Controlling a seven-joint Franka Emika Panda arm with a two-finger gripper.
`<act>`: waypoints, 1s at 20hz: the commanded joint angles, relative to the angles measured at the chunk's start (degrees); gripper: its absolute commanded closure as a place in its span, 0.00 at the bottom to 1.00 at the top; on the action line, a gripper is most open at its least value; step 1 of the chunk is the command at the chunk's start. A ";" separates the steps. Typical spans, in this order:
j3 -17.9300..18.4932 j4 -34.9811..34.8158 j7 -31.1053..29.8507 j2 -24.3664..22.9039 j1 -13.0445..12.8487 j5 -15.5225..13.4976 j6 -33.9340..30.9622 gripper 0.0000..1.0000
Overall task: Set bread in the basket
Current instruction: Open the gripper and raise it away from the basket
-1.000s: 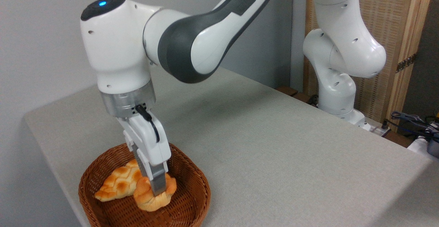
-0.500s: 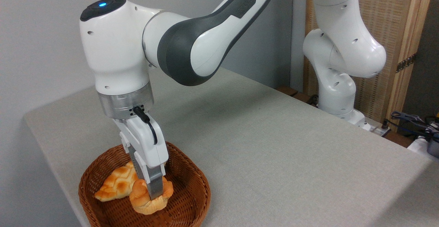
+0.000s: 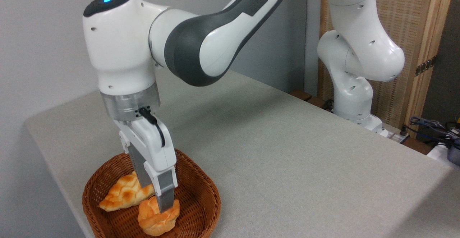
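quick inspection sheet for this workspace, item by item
surface: grey table, bare apart from the basket
job's things: bread lies inside the basket, at its near side
clutter: braided loaf also in the basket, behind the bread
grippers: gripper reaches down into the basket right at the bread; the jaws stand wide open, not gripping it
cables: black cable on the gripper's body; loose wires off the table's right edge
surroundings: grey wall, woven wood-framed screen behind the arm's base
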 commanded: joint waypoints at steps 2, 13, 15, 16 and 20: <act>-2.95 -0.06 -2.76 -7.01 2.56 -1.04 -9.02 0.00; -0.86 -1.03 -2.07 -17.23 -1.12 -2.63 -23.99 0.00; -0.68 -0.95 -1.97 -17.23 -1.12 -2.45 -23.20 0.00; -0.68 -0.95 -2.06 -17.23 -1.12 -2.28 -22.76 0.00; -0.51 -0.86 -2.50 -17.23 -1.12 0.71 -22.14 0.00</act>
